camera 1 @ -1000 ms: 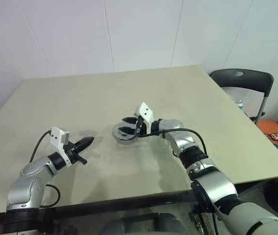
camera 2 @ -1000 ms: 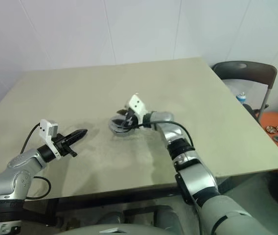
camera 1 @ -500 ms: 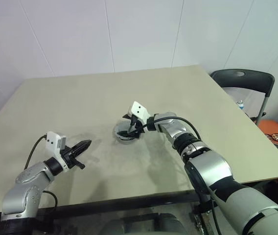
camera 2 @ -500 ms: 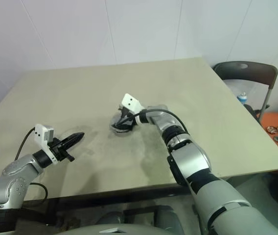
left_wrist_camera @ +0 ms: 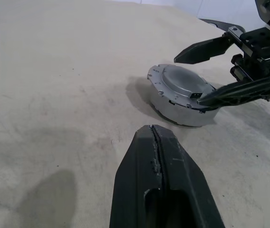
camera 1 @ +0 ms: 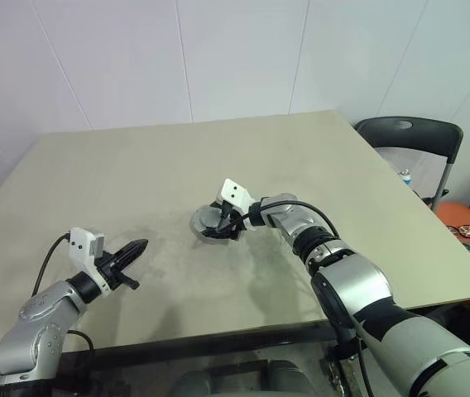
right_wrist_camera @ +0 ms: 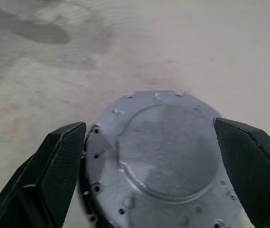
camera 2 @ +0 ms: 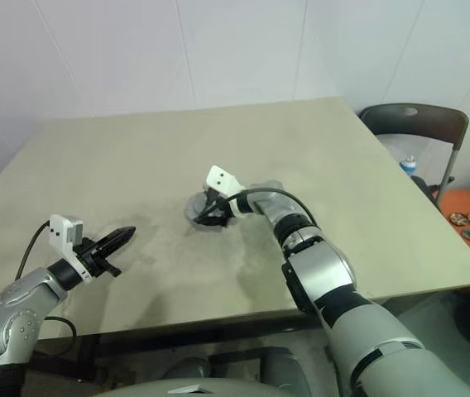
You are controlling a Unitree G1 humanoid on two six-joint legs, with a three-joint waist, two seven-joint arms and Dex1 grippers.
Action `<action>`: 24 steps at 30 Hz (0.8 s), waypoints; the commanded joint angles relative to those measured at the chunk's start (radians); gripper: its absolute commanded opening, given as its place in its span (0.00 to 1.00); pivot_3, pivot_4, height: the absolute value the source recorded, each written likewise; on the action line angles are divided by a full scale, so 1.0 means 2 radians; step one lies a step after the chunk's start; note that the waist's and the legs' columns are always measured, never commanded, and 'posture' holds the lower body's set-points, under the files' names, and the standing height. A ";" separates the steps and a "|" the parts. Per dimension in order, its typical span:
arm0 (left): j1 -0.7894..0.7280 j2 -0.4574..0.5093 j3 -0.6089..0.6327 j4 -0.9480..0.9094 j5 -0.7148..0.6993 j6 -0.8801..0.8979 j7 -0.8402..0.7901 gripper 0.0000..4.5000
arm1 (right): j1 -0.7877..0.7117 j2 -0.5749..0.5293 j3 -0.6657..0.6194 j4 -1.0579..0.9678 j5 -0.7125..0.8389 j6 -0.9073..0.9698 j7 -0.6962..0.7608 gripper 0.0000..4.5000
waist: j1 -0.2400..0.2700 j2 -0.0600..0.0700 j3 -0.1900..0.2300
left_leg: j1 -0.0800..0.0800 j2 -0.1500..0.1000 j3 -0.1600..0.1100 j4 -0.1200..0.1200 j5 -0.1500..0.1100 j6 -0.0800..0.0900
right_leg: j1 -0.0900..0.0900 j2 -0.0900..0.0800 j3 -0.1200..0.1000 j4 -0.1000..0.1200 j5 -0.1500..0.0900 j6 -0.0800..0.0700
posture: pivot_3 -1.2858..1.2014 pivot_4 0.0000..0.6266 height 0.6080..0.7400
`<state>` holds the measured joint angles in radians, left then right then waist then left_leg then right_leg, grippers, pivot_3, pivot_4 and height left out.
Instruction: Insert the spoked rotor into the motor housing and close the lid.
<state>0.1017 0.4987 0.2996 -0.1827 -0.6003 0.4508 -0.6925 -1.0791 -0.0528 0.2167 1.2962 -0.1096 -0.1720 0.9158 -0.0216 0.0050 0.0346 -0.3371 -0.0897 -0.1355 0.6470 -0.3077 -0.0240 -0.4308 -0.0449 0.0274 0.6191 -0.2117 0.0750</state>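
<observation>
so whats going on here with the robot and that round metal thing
A humanoid robot is working at a tan table. Its right hand is open, fingers straddling a round silver motor housing whose lid is already on. The fingers do not look clamped on it. The left hand is shut, holds nothing, and hovers well off to the side.

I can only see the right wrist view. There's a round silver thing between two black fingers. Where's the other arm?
Observer: The left gripper hangs off to the robot's left of the closed motor housing, well apart from it.
Operator: Is it holding something?
Observer: No. Its fingers are pressed shut with nothing between them.
Operator: Are my fingers squeezing the silver thing?
Observer: No. The right gripper stands open around the lidded housing, one finger on each side, with gaps showing.
</observation>
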 commanded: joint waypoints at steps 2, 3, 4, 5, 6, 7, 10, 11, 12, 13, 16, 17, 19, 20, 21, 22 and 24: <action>-0.007 0.000 0.007 -0.023 -0.005 -0.005 0.006 0.00 | -0.009 0.005 -0.008 -0.002 -0.008 -0.009 -0.003 1.00 | 0.000 0.000 0.000 | 0.000 0.000 0.000 0.000 0.000 0.000 | 0.000 0.000 0.000 0.000 0.000 0.000 | 0.52 0.00 1.00; -0.007 0.000 0.006 -0.023 -0.005 -0.004 0.006 0.00 | -0.007 0.006 -0.007 -0.001 -0.010 -0.008 -0.005 1.00 | 0.000 0.000 0.000 | 0.000 0.000 0.000 0.000 0.000 0.000 | 0.000 0.000 0.000 0.000 0.000 0.000 | 0.52 0.00 1.00; -0.007 0.000 0.006 -0.024 -0.006 -0.004 0.006 0.00 | -0.006 0.006 -0.007 -0.001 -0.011 -0.008 -0.007 1.00 | 0.000 0.000 0.000 | 0.000 0.000 0.000 0.000 0.000 0.000 | 0.000 0.000 0.000 0.000 0.000 0.000 | 0.52 0.00 1.00; -0.007 0.000 0.006 -0.024 -0.006 -0.004 0.006 0.00 | -0.005 0.007 -0.010 0.001 -0.011 -0.002 -0.009 1.00 | 0.000 0.000 0.000 | 0.000 0.000 0.000 0.000 0.000 0.000 | 0.000 0.000 0.000 0.000 0.000 0.000 | 0.52 0.00 1.00; -0.007 0.000 0.005 -0.024 -0.005 -0.004 0.006 0.00 | -0.004 0.007 -0.012 0.003 -0.011 0.005 -0.006 1.00 | 0.000 0.000 0.000 | 0.000 0.000 0.000 0.000 0.000 0.000 | 0.000 0.000 0.000 0.000 0.000 0.000 | 0.52 0.00 1.00; -0.007 0.000 0.005 -0.024 -0.005 -0.004 0.007 0.00 | -0.002 0.008 -0.011 0.006 -0.013 0.012 -0.010 1.00 | 0.000 0.000 0.000 | 0.000 0.000 0.000 0.000 0.000 0.000 | 0.000 0.000 0.000 0.000 0.000 0.000 | 0.52 0.00 1.00; -0.007 -0.001 0.002 -0.023 -0.003 -0.004 0.007 0.00 | 0.003 0.012 -0.012 0.009 -0.019 0.021 -0.018 1.00 | 0.000 0.000 0.000 | 0.000 0.000 0.000 0.000 0.000 0.000 | 0.000 0.000 0.000 0.000 0.000 0.000 | 0.52 0.00 1.00; -0.007 -0.002 0.001 -0.023 -0.002 -0.005 0.008 0.00 | 0.004 0.014 -0.013 0.010 -0.019 0.025 -0.015 1.00 | 0.000 0.000 0.000 | 0.001 0.000 0.000 0.000 0.000 0.000 | 0.001 0.000 0.000 0.000 0.000 0.000 | 0.52 0.00 1.00; -0.007 -0.002 0.000 -0.023 -0.002 -0.005 0.009 0.00 | 0.005 0.015 -0.013 0.009 -0.020 0.026 -0.012 1.00 | 0.000 0.000 0.000 | 0.001 0.000 0.000 0.000 0.000 0.000 | 0.001 0.000 0.000 0.000 0.000 0.000 | 0.52 0.00 1.00; -0.007 -0.002 0.000 -0.023 -0.001 -0.006 0.009 0.00 | 0.006 0.016 -0.012 0.009 -0.022 0.024 -0.014 1.00 | 0.000 0.000 0.000 | 0.002 0.000 0.000 0.000 0.000 0.000 | 0.001 0.000 0.000 0.000 0.000 0.000 | 0.52 0.00 1.00; -0.005 -0.005 -0.001 -0.023 0.001 -0.008 0.013 0.00 | 0.007 0.018 -0.012 0.009 -0.025 0.023 -0.018 1.00 | -0.001 0.000 0.000 | 0.003 0.000 0.000 0.000 0.000 0.000 | 0.002 0.000 0.000 0.000 0.000 0.000 | 0.52 0.00 1.00; -0.004 -0.005 -0.001 -0.023 0.003 -0.009 0.014 0.00 | 0.007 0.018 -0.013 0.009 -0.026 0.023 -0.020 1.00 | -0.001 0.000 0.000 | 0.003 0.000 0.000 0.000 0.000 0.000 | 0.003 0.000 0.000 0.000 0.000 0.000 | 0.52 0.00 1.00; -0.002 -0.007 -0.001 -0.023 0.003 -0.010 0.016 0.00 | 0.007 0.019 -0.013 0.009 -0.027 0.023 -0.017 1.00 | -0.001 0.000 0.000 | 0.004 0.000 0.000 0.000 0.000 0.000 | 0.003 0.000 0.000 0.000 0.000 0.000 | 0.52 0.00 1.00; -0.001 -0.007 -0.001 -0.024 0.003 -0.011 0.017 0.00 | 0.008 0.019 -0.012 0.008 -0.029 0.021 -0.019 1.00 | -0.001 0.000 0.000 | 0.004 0.000 0.000 0.000 0.000 0.000 | 0.004 0.000 0.000 0.000 0.000 0.000 | 0.52 0.00 1.00; 0.001 -0.007 0.000 -0.024 0.003 -0.011 0.016 0.00 | 0.009 0.019 -0.011 0.008 -0.031 0.019 -0.022 1.00 | -0.001 0.000 0.000 | 0.004 0.000 0.000 0.000 0.000 0.000 | 0.004 0.000 0.000 0.000 0.000 0.000 | 0.52 0.00 1.00; 0.001 -0.008 0.000 -0.024 0.004 -0.011 0.017 0.00 | 0.009 0.019 -0.011 0.008 -0.031 0.019 -0.019 1.00 | -0.001 0.000 0.000 | 0.005 0.000 0.000 0.000 0.000 0.000 | 0.004 0.000 0.000 0.000 0.000 0.000 | 0.52 0.00 1.00; 0.001 -0.008 0.000 -0.023 0.003 -0.011 0.018 0.00 | 0.009 0.017 -0.012 0.007 -0.032 0.015 -0.026 1.00 | -0.001 0.000 0.000 | 0.005 0.000 0.000 0.000 0.000 0.000 | 0.004 0.000 0.000 0.000 0.000 0.000 | 0.52 0.00 1.00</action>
<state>0.1109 0.4782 0.2890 -0.1993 -0.5976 0.4480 -0.6625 -1.0673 -0.0201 0.1951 1.3065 -0.1629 -0.1424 0.8690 -0.0237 0.0047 0.0341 -0.3279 -0.0896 -0.1352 0.6468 -0.3077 -0.0241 -0.4228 -0.0444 0.0277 0.6201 -0.2118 0.0749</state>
